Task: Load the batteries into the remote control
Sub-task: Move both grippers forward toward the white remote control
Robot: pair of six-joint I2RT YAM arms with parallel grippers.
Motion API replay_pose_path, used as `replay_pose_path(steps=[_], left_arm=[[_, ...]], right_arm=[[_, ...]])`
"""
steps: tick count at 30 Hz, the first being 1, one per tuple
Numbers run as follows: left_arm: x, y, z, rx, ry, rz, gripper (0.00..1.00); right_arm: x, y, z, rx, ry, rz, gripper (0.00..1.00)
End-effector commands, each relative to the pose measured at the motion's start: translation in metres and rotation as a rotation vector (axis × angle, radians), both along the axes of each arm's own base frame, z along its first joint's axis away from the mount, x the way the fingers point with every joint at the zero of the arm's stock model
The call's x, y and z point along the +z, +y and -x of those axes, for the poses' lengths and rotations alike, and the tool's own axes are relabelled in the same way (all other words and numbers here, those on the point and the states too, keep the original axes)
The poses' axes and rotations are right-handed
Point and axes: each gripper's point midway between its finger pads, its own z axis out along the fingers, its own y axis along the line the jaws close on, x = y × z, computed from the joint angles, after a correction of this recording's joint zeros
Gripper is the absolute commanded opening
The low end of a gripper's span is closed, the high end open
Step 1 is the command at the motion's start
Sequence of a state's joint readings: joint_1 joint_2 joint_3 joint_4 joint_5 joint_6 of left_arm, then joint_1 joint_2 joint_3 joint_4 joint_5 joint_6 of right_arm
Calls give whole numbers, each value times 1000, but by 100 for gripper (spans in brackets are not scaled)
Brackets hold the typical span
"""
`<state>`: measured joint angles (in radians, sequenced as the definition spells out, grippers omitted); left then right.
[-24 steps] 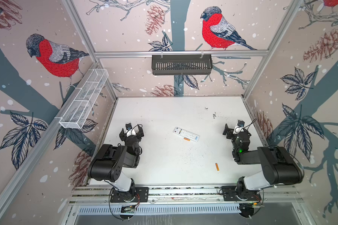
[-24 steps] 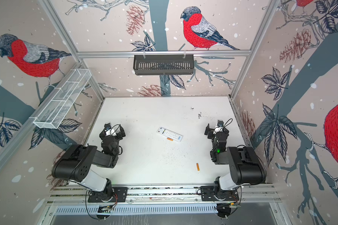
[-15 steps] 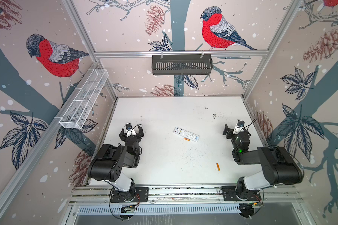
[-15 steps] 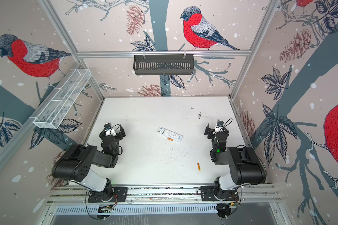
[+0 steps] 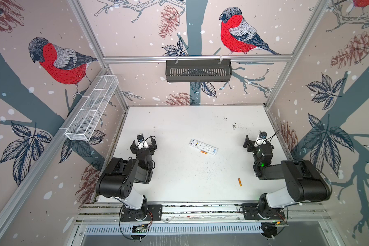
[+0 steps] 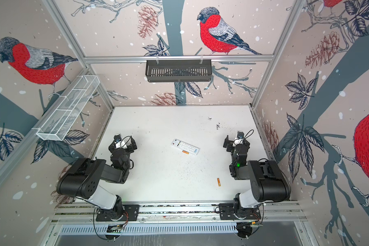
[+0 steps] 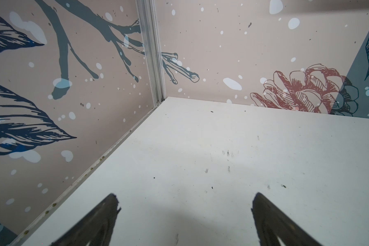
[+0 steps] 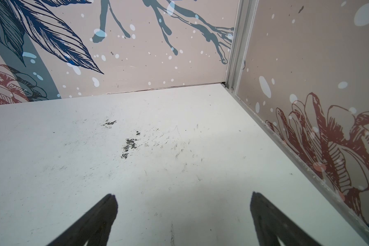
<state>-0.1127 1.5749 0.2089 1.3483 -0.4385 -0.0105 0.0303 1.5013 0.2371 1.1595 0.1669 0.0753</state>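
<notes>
Spread wide, holding nothing: left fingers (image 7: 98, 219), right fingers (image 8: 96, 219). Might knock the battery (image 5: 204, 151) just beside the remote (image 5: 203, 146) rolling while flipping that button-up remote.

A battery (image 6: 185, 151) lies just beside the remote control (image 6: 185, 147).

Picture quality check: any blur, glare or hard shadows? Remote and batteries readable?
In both top views: even light, no glare, faint shadows; the long white button remote and two small orange cylindrical batteries are sharp but tiny. Left wrist view: left gripper fingers blurred, white tabletop sharp. Right wrist view: right gripper likewise; dark scuffs crisp.
</notes>
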Motion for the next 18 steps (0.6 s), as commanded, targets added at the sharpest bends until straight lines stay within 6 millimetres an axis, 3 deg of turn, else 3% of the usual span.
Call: replay_pose_path(steps=[1,10,18], left_arm=[[9,0,-1,-3,-36,-1,98],[9,0,-1,-4,-36,1,98],[24,1,-2,72,-23,-43,98]], right_arm=[[8,-1,-1,-6,-33,6,100],[8,0,-1,-4,-33,9,100],[8,-1,-1,-5,-34,8,100]])
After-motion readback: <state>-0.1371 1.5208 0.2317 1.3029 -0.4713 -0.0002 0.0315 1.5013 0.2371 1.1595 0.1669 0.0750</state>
